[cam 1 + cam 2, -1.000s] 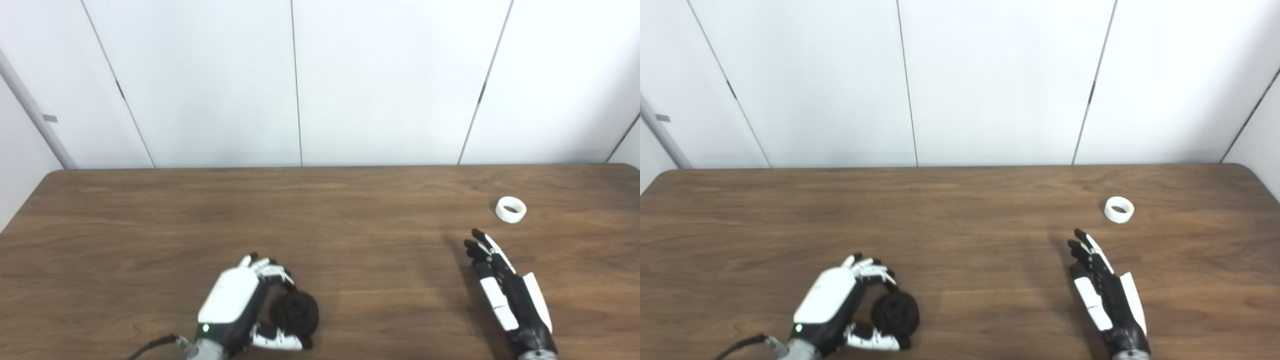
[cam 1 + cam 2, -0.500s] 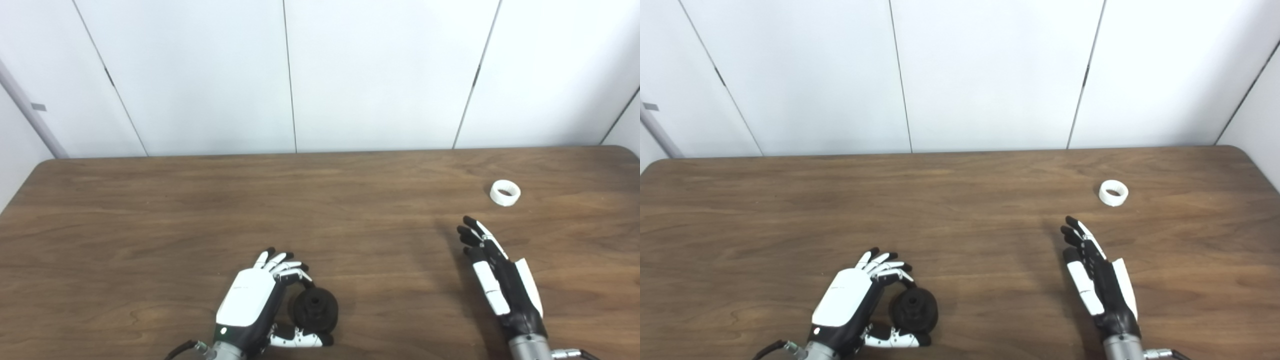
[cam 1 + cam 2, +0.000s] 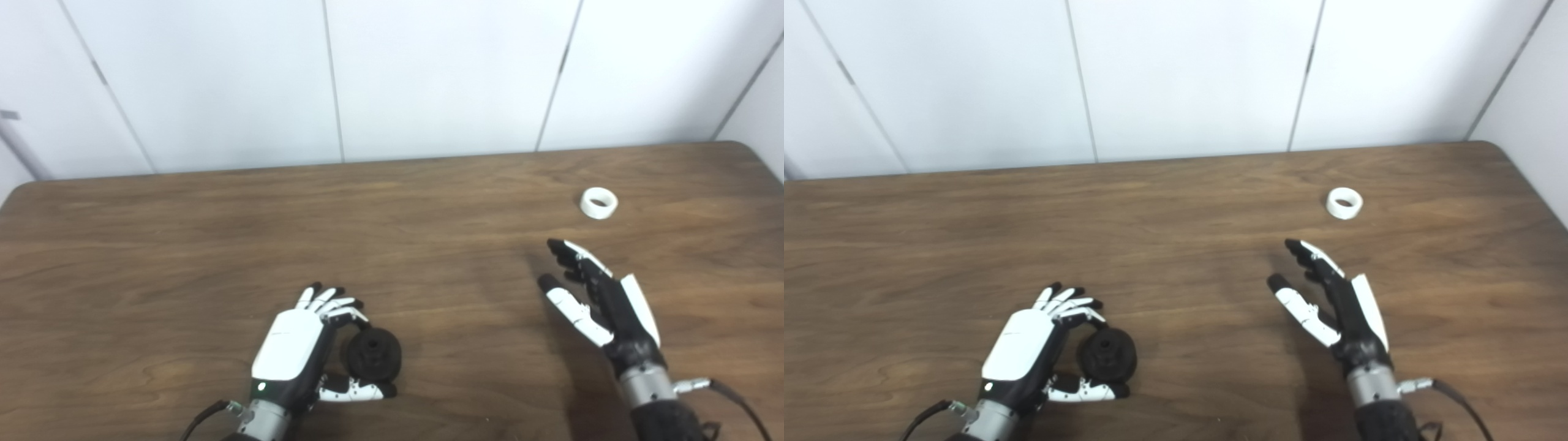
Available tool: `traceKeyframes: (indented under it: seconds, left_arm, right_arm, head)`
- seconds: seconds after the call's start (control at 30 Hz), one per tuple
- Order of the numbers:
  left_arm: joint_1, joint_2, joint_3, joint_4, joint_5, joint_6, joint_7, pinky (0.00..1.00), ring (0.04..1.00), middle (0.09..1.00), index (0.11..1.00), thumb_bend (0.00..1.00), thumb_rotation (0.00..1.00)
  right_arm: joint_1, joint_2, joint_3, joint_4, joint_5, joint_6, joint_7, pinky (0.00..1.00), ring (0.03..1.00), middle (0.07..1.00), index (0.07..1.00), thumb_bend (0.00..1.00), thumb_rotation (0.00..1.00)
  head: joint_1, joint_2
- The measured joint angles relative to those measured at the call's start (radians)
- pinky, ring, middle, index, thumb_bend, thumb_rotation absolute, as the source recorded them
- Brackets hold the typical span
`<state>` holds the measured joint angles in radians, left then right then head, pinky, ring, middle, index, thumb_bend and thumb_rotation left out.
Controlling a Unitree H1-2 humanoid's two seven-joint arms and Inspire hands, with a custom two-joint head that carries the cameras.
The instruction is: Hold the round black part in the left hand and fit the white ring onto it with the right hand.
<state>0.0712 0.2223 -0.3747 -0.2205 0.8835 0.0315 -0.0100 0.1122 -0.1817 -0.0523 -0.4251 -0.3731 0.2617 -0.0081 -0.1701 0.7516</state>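
While my left robot hand point(image 3: 306, 349) grips the black part point(image 3: 374, 354), my spread, empty right robot hand point(image 3: 597, 300) must next reach the white ring point(image 3: 599, 203).

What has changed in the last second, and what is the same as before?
The camera tilted, so the whole scene shifted. The right hand spread its thumb away from its fingers, open and short of the white ring. The left hand still cups the round black part; the ring stays on the table.

left hand point(image 3: 294, 349): white shell, black fingertips, green LED | right hand point(image 3: 603, 300): black-white, silver wrist
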Motion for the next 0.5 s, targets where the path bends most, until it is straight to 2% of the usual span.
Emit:
traceKeyframes:
  seconds: [0.1, 0.23, 0.43, 0.5]
  left_arm:
    - [-0.001, 0.008, 0.003, 0.0, -0.001, -0.008, 0.0, 1.0, 0.896, 0.788, 0.485, 0.52, 0.05]
    - [-0.002, 0.009, 0.008, 0.0, -0.007, -0.012, -0.004, 1.0, 0.891, 0.783, 0.484, 0.52, 0.05]
    - [-0.003, 0.024, 0.019, 0.0, -0.027, -0.021, -0.013, 1.0, 0.885, 0.778, 0.484, 0.52, 0.05]
    - [-0.002, 0.032, 0.024, 0.0, -0.034, -0.029, -0.013, 1.0, 0.885, 0.777, 0.484, 0.52, 0.05]
  right_arm:
    - [-0.047, -0.032, -0.016, -0.013, -0.067, 0.038, 0.0, 0.87, 0.855, 0.823, 0.741, 0.79, 0.28]
    - [-0.1, -0.087, -0.021, -0.02, -0.136, 0.062, 0.008, 0.89, 0.881, 0.827, 0.747, 0.8, 0.27]
    - [-0.183, -0.148, -0.061, 0.031, -0.16, 0.09, 0.014, 0.87, 0.881, 0.836, 0.711, 0.82, 0.2]
    - [-0.204, -0.156, -0.072, 0.063, -0.16, 0.089, 0.009, 0.87, 0.885, 0.844, 0.707, 0.82, 0.21]
  head:
    - [-0.037, 0.015]
    - [-0.061, 0.023]
    - [-0.1, 0.029]
    - [-0.114, 0.031]
